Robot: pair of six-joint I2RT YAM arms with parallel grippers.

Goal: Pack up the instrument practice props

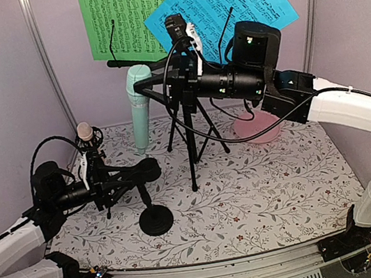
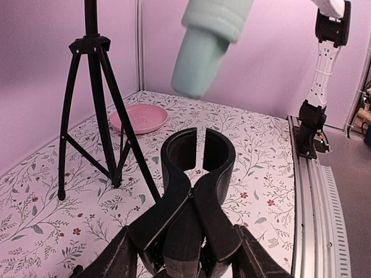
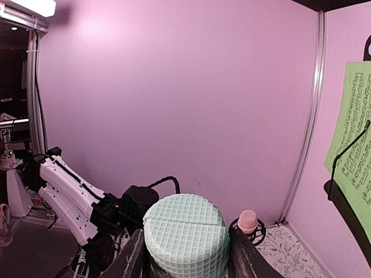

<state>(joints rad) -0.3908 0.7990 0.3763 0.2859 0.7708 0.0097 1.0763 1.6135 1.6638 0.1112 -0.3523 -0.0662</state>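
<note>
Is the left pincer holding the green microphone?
No, the left pincer holds a black clip; the green microphone hangs in the air beyond it.

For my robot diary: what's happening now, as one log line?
left pincer: shut on black mic clip | right pincer: shut on mint-green microphone, in air | pink microphone: in its mount

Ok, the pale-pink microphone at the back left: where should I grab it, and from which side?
Probably its rounded head, coming straight down from above. The pale-pink microphone stands upright in a black ring cradle wrapping its body, but the head is exposed. The left gripper is nearest, but it is shut on the mic clip, the right gripper on the mint-green microphone.
</note>
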